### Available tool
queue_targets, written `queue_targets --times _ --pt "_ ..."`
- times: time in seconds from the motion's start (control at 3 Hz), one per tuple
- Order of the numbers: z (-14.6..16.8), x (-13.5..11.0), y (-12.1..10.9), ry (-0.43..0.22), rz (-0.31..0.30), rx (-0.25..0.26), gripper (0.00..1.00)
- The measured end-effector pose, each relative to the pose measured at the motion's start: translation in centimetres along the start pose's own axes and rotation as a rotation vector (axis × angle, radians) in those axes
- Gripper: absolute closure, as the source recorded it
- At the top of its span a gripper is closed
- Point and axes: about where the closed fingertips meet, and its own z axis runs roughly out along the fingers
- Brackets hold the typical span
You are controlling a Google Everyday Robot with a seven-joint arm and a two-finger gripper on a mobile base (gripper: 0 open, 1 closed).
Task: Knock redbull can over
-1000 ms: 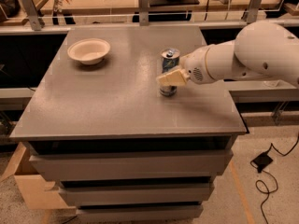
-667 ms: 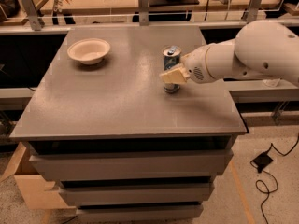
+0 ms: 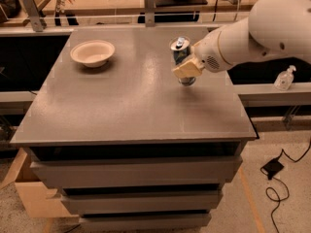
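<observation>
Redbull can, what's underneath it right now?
The table is under the can. The gripper, in front of the can's lower half, leaves the bottom rim in view, lifted slightly clear of the table.

Shiny metal redbull can [image 3: 181, 55] just above a matt grey desk [image 3: 121, 106]; matt tan end effector [image 3: 187, 71] against the can; glossy white plastic arm [image 3: 272, 28]
</observation>
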Motion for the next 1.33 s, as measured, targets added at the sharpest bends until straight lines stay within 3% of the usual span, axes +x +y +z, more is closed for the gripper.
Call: queue_targets --times 0.33,0.67,1.0,1.33 --pt "-1.2 -0.5 -0.7 0.118 -0.174 -0.04 1.0" --pt "-1.9 -0.1 0.1 0.256 -0.327 -0.115 1.0" --pt "-1.8 1.4 1.9 0.399 -0.443 -0.219 1.0" --pt "-0.8 3.0 3.5 0.498 -0.519 -0.311 1.0"
